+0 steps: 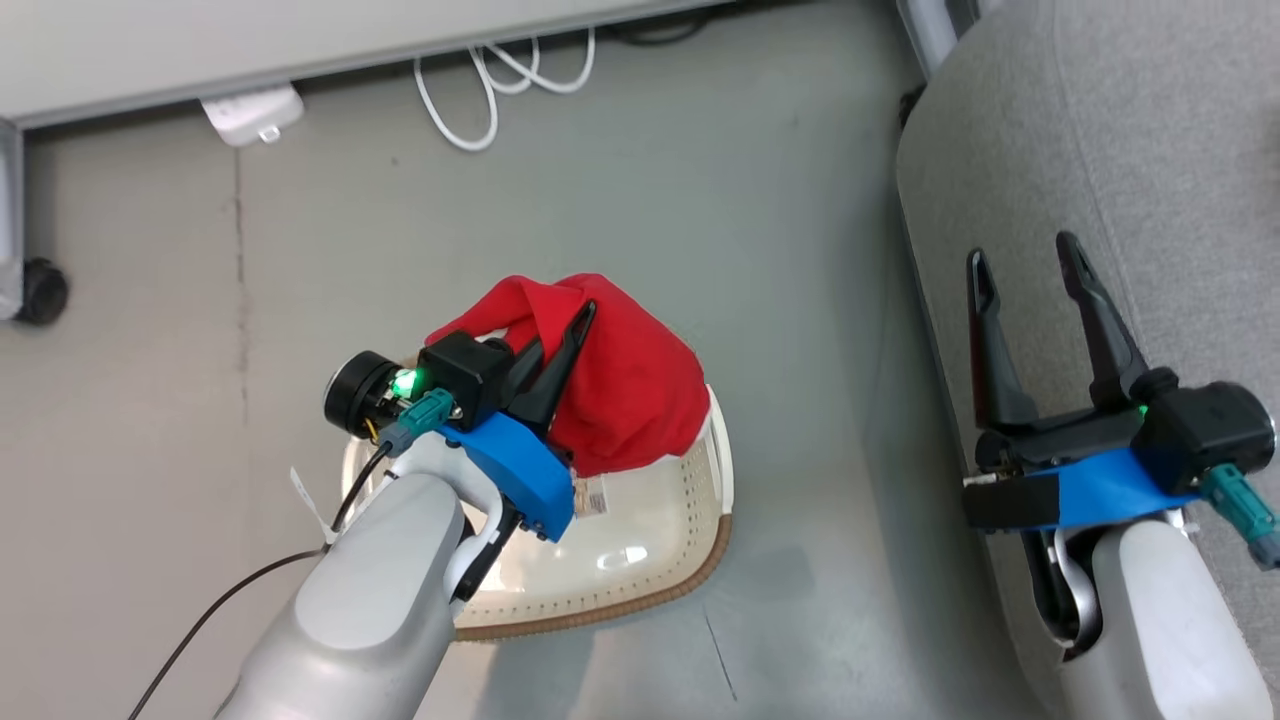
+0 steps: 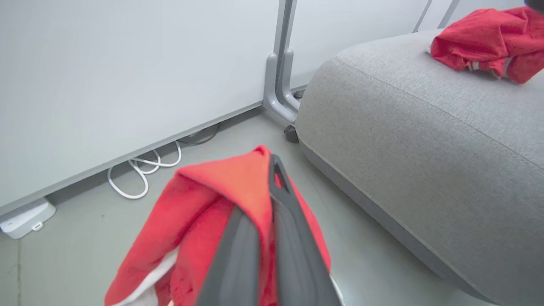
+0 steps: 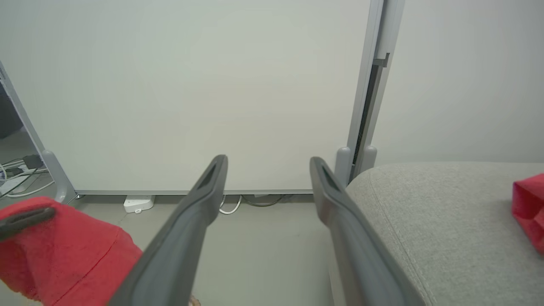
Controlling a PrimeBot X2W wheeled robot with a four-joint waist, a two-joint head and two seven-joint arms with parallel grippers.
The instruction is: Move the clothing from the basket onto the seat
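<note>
My left gripper [image 1: 575, 325] is shut on a bright red garment [image 1: 620, 385], held up above the cream-white basket [image 1: 640, 545]. In the left wrist view the fabric [image 2: 199, 221] drapes over the closed fingers [image 2: 276, 199], with a white trim low down. The basket's inside looks bare apart from its label sticker [image 1: 590, 498]. My right gripper [image 1: 1025, 265] stands open over the edge of the grey seat [image 1: 1150, 150], holding nothing. A second red garment [image 2: 488, 42] lies on the seat [image 2: 425, 127], and its edge [image 3: 529, 208] appears at the right of the right wrist view.
The basket stands on a grey floor [image 1: 780, 250] left of the seat. White cables [image 1: 500, 80] and a white power strip [image 1: 250, 112] lie by the wall panel [image 2: 127, 85]. A caster wheel [image 1: 40, 290] sits at far left. A grey metal post foot [image 2: 278, 93] stands beside the seat's corner.
</note>
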